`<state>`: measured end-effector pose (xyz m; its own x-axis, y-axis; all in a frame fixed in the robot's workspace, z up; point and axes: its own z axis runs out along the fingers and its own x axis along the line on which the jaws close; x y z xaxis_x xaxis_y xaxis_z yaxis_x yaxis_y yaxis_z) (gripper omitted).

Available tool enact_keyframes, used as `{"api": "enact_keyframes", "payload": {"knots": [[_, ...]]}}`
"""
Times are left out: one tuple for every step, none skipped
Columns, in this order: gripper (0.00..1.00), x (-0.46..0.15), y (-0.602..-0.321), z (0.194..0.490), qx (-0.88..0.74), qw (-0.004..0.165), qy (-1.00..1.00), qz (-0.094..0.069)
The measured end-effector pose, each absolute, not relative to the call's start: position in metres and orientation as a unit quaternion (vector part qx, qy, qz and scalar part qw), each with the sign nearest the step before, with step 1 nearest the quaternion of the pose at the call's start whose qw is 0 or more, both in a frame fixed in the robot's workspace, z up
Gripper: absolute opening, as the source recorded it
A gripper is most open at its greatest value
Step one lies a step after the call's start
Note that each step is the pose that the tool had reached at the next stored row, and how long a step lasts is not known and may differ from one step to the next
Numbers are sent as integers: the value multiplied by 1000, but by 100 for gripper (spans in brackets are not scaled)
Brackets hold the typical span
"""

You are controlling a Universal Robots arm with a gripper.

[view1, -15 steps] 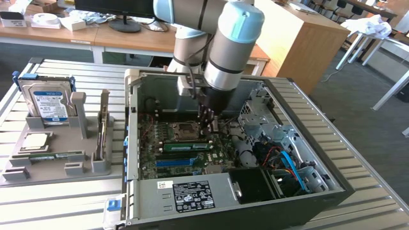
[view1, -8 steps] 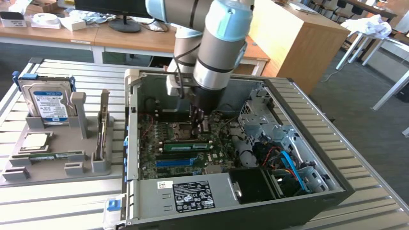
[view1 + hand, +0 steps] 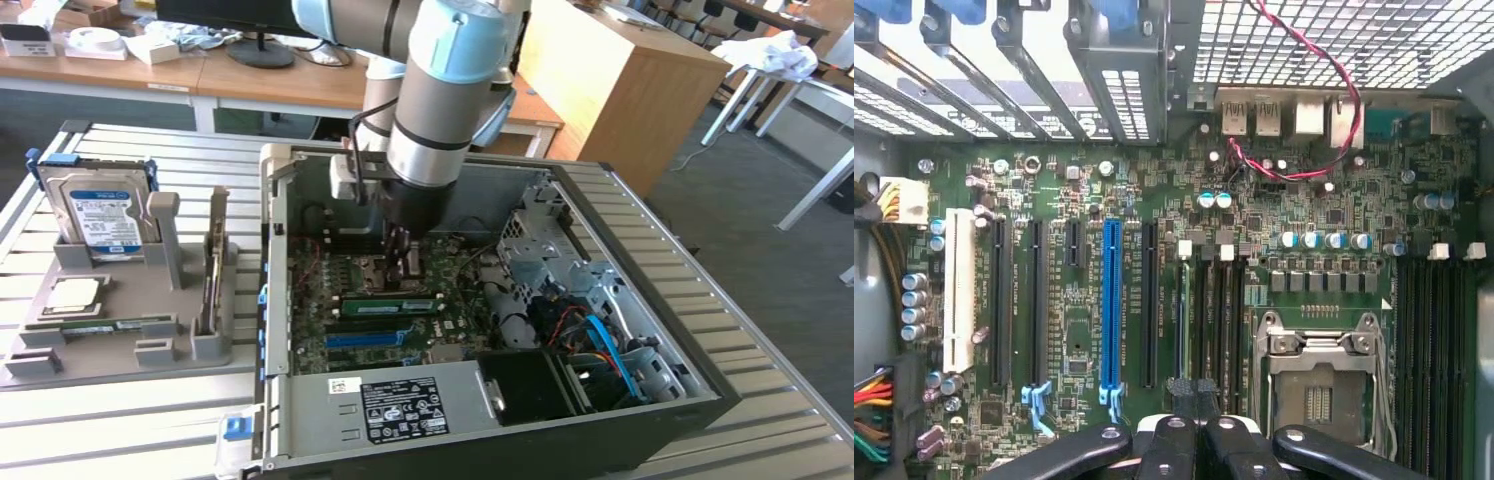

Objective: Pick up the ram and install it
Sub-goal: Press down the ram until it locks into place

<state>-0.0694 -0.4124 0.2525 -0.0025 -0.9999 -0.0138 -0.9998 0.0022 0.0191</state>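
The ram (image 3: 387, 305) is a thin green stick standing in a memory slot on the motherboard inside the open computer case. In the wrist view the ram (image 3: 1184, 310) shows edge-on as a narrow green line in the outermost of the dark slots. My gripper (image 3: 403, 262) reaches down into the case just above the board, beside the stick. Its black fingertips are pressed together, and the gripper (image 3: 1194, 388) hangs shut over one end of the memory slots with nothing visible between the fingers.
A grey holder (image 3: 120, 350) at the exterior view's left carries a hard drive (image 3: 100, 215), a silver processor chip (image 3: 74, 293) and another green stick (image 3: 107, 325). The case walls (image 3: 641, 330), a drive cage and cables ring the board. The processor socket (image 3: 1319, 385) lies beside the slots.
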Motion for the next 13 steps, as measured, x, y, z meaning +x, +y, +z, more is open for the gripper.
{"api": "enact_keyframes", "payload": {"knots": [[10, -70, -412, 253, 706, 2, -708, -12], [10, -72, -412, 253, 706, 2, -708, -12], [10, -74, -412, 253, 706, 2, -708, -12], [10, -76, -412, 253, 706, 2, -708, -12], [10, -78, -412, 253, 706, 2, -708, -11], [10, -80, -412, 253, 706, 2, -708, -11], [10, -82, -412, 253, 706, 2, -708, -11], [10, -83, -412, 253, 706, 2, -708, -11], [10, -83, -412, 253, 706, 2, -708, -11], [10, -83, -412, 253, 706, 2, -708, -11], [10, -83, -412, 253, 706, 2, -708, -11], [10, -83, -412, 253, 706, 2, -708, -11], [10, -83, -412, 253, 706, 2, -708, -11]]}}
